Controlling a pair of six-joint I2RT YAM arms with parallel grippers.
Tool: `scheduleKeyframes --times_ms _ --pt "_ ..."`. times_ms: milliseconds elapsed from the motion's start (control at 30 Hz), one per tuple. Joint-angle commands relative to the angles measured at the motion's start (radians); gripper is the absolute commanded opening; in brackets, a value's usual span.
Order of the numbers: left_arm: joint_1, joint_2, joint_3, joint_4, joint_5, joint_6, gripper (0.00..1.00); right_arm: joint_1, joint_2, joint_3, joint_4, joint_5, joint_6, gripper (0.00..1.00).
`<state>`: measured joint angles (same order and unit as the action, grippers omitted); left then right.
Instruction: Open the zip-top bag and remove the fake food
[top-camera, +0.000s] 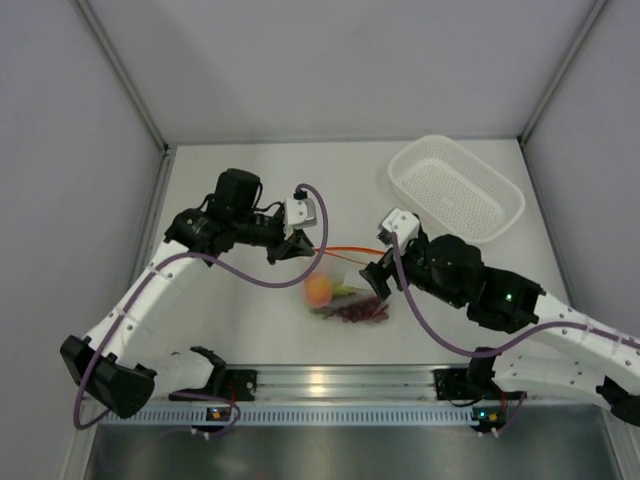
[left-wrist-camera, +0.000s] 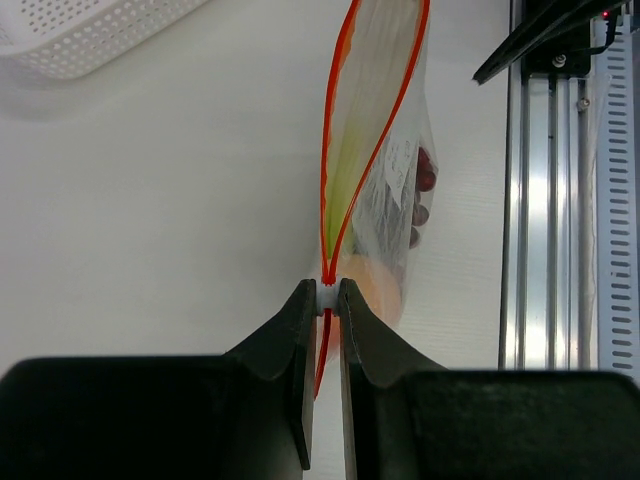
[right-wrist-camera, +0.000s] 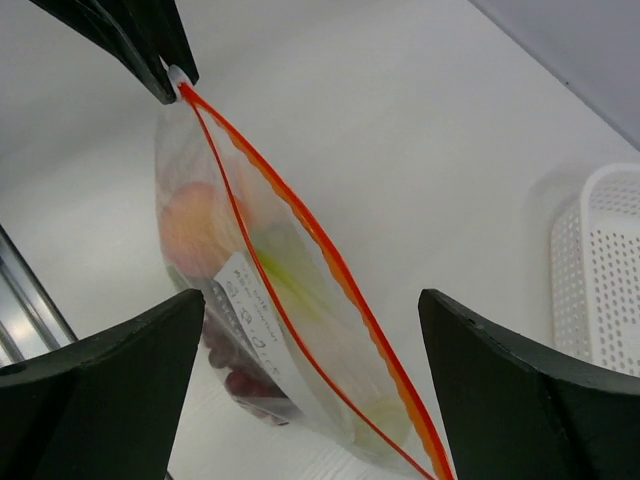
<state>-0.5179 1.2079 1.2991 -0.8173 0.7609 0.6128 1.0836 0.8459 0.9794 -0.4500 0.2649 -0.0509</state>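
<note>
zip-top bag (right-wrist-camera: 262, 300) is mid-table between the two grippers with its mouth already parted. The two halves of the orange-red zipper strip (right-wrist-camera: 300, 215) bow apart into a lens shape. All the fake food is inside:
- round orange-pink fruit (right-wrist-camera: 190, 230) near the left-held end
- green stalk (left-wrist-camera: 343, 185) along the middle
- grape bunch (left-wrist-camera: 422, 190) low in the belly

Can't tell if the belly rests on the table (top-camera: 240, 320) or hangs just off it.

Left gripper (left-wrist-camera: 327, 297): fingers clamped tight on the zipper's end tab. It's the only grip on the bag.
Right gripper (right-wrist-camera: 310, 305): fingers spread wide, straddling the other end of the mouth and gripping nothing. Can't tell whether a finger touches the film.

Handling, my read:
- Thin clear film, crinkly and floppy; the only stiffness is the zipper ridge.
- Light overall. The toys are most of the weight and will slide to the low corner.
- The film looks slick, and the mouth will likely collapse if one lip goes slack.
- Best holds are the zipper ridge or end tab, not bare film.
- The fruit is round and smooth, so it will probably squirt out of a pinch.
- The grapes are bumpy, so an easier grab.
- The stalk is long; take it near one end and draw it out lengthwise through the mouth.

White perforated basket (top-camera: 450, 195) sits far right, well apart from the bag. Aluminium rail (left-wrist-camera: 560, 250) runs along the near edge.
</note>
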Motion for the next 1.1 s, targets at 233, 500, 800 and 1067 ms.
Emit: scheduleKeyframes --times_ms 233,500,800,1067 --pt "0.002 -0.031 0.009 0.018 0.106 0.024 0.0 -0.03 0.208 0.11 -0.058 -0.094 -0.151 0.91" --pt "0.002 -0.062 0.002 0.018 0.032 0.031 0.0 -0.091 0.219 0.099 -0.053 -0.076 -0.133 0.31" --pt "0.002 -0.103 -0.009 0.02 -0.121 0.021 0.0 -0.116 0.144 0.056 -0.092 -0.029 -0.089 0.0" --pt "0.004 -0.13 -0.037 0.02 -0.198 0.01 0.0 -0.139 0.13 0.054 -0.121 0.013 -0.064 0.0"
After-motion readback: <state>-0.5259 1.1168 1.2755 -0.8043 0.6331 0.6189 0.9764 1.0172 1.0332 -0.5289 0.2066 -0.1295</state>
